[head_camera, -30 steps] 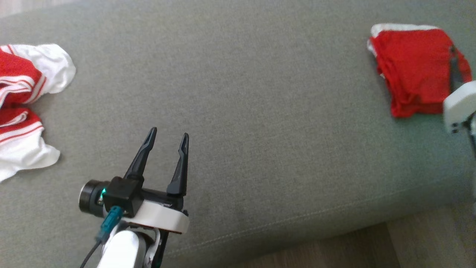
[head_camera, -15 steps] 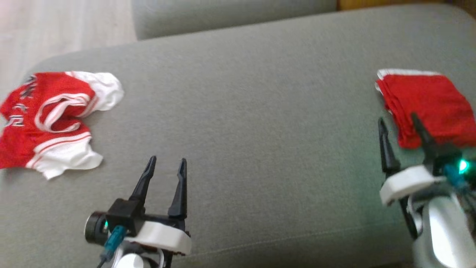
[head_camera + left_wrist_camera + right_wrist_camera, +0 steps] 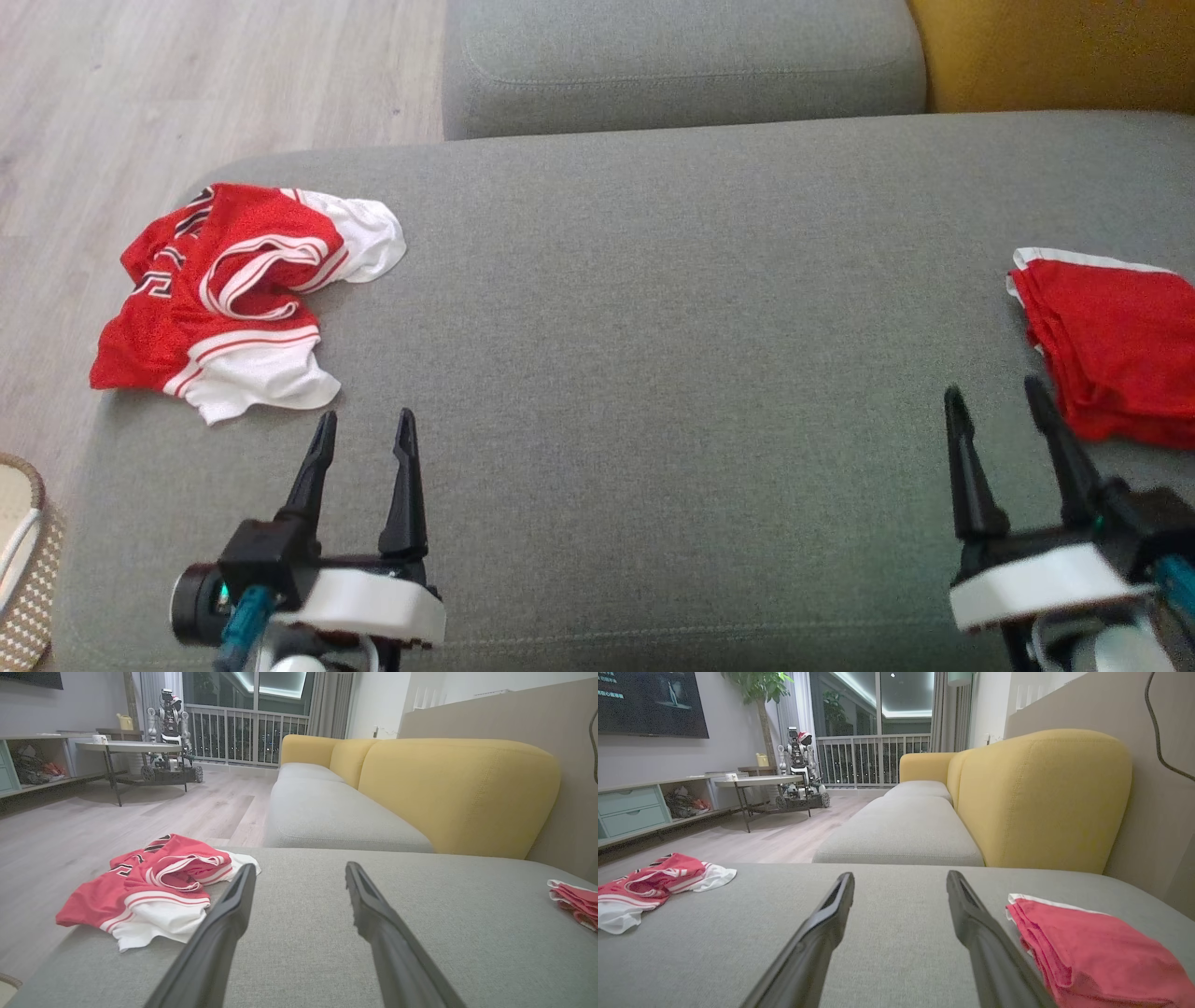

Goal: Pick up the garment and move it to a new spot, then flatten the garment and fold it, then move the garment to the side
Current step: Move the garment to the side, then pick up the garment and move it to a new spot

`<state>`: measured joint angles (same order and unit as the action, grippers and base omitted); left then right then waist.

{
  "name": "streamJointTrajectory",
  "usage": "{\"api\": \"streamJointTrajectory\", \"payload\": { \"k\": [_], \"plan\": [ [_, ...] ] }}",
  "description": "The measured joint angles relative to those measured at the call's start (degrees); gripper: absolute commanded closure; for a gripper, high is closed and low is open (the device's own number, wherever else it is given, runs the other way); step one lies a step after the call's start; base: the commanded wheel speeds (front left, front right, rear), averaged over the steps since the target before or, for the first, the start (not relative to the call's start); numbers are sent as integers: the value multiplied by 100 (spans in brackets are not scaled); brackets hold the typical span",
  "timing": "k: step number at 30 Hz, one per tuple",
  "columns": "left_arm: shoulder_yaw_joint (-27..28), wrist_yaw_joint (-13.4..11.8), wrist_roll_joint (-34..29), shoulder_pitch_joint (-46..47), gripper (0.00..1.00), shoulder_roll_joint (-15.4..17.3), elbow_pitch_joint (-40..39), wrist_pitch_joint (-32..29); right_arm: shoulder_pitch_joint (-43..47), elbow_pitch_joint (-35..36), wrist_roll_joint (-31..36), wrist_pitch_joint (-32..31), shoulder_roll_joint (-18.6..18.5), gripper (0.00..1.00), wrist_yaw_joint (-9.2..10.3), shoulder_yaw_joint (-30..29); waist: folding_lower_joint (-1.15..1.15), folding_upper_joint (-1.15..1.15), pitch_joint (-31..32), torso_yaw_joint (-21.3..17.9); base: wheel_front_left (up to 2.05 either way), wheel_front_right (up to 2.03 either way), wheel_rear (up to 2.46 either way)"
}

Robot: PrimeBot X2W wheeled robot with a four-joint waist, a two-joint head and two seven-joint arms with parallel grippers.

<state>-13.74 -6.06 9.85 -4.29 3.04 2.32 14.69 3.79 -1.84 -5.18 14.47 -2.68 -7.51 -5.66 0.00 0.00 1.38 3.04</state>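
Observation:
A crumpled red and white garment [image 3: 233, 289] lies at the left end of the grey sofa cushion [image 3: 672, 327]; the left wrist view shows this garment [image 3: 159, 882] left of my fingers. My left gripper [image 3: 366, 417] hovers open and empty just right of and nearer than it, the same open gripper [image 3: 300, 867] showing bare cushion between its fingers. A folded red garment [image 3: 1111, 345] rests at the right end. My right gripper [image 3: 991, 388] stands open and empty just left of that folded garment [image 3: 1087, 947], apart from it.
A second grey cushion [image 3: 681, 56] and a yellow backrest [image 3: 1055, 51] lie beyond the cushion. Wooden floor [image 3: 187, 84] runs past the left end, with a woven basket rim [image 3: 23, 560] at lower left. Another robot [image 3: 170, 742] stands by a far table.
The head camera has tilted up, so the whole picture has shifted. My right gripper has drawn back from over the folded red garment and now sits beside it. Both stay open.

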Motion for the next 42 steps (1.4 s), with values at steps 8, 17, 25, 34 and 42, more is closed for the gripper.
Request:
{"api": "streamJointTrajectory", "payload": {
  "k": [8,17,25,34,42],
  "plan": [
    [118,57,-328,-140,0,0,-137,0,275,-22,-3,0,19,0,0,3,0,0,60,49,0,0,0],
    [151,59,-330,-230,0,1,-53,0,308,-33,-11,0,21,0,0,63,0,0,93,57,0,0,0],
    [149,59,-328,-231,0,1,-21,0,413,-32,-11,0,22,0,0,65,0,0,98,52,0,0,0],
    [134,56,-320,-228,0,1,-12,0,414,-20,-43,0,23,0,0,126,0,0,40,276,0,0,0],
    [103,41,-307,-220,0,1,-42,0,414,-18,-45,0,25,0,0,201,0,0,-31,836,0,0,0]
  ]
}}
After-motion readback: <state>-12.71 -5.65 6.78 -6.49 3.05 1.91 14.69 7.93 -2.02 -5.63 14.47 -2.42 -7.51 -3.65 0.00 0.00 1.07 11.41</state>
